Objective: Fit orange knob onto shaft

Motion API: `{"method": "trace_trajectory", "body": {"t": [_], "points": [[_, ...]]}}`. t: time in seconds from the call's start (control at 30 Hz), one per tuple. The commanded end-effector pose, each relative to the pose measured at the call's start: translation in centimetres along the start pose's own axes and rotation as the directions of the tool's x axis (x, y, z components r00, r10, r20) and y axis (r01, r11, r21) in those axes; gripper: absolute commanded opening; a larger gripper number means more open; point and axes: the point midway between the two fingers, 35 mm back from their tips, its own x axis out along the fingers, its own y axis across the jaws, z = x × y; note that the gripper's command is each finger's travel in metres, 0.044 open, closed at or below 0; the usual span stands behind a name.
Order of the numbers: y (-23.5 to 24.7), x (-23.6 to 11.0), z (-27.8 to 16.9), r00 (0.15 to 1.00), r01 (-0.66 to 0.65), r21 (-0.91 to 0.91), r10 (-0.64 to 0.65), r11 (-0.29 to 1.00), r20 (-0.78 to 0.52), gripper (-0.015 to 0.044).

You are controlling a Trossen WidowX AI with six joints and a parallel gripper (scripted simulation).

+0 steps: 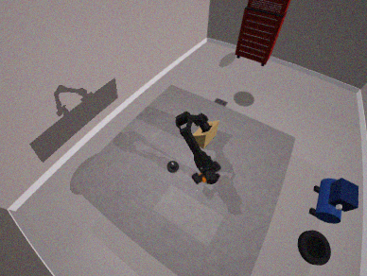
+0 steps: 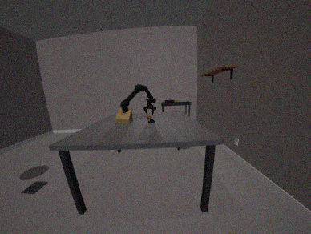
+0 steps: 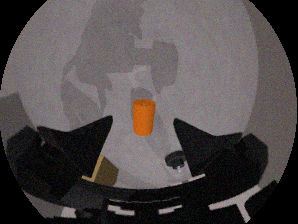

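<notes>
The orange knob (image 3: pixel 143 116) (image 1: pixel 202 179) (image 2: pixel 150 117) stands upright on the grey table top (image 1: pixel 142 198), right under my gripper. My gripper (image 3: pixel 144 120) (image 1: pixel 205 176) (image 2: pixel 149 110) is open wide and empty. It hangs a little above the knob with a finger on each side, not touching it. The round dark pedestal with the silver shaft (image 1: pixel 172 166) stands on the table a short way to the left of the knob in the top view. The knob's hole is hidden underneath it.
A tan wedge-shaped block (image 1: pixel 206 133) (image 2: pixel 124 116) carries the arm's base at the back of the table. On the floor are a red tool cabinet (image 1: pixel 261 28), a blue machine (image 1: pixel 335 198) and a black round thing (image 1: pixel 314 247).
</notes>
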Motion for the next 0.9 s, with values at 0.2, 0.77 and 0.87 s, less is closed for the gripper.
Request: {"method": "trace_trajectory", "body": {"t": [0.2,0.77,0.87], "points": [[0.0,1.6,-0.1,1.0,0.005,-0.008,-0.005,1.0,-0.003,0.044],[0.0,4.4,-0.2,1.0,0.005,-0.007,-0.005,1.0,-0.005,0.044],[0.0,4.7,-0.2,1.0,0.006,-0.007,-0.006,1.0,-0.006,0.044]]}}
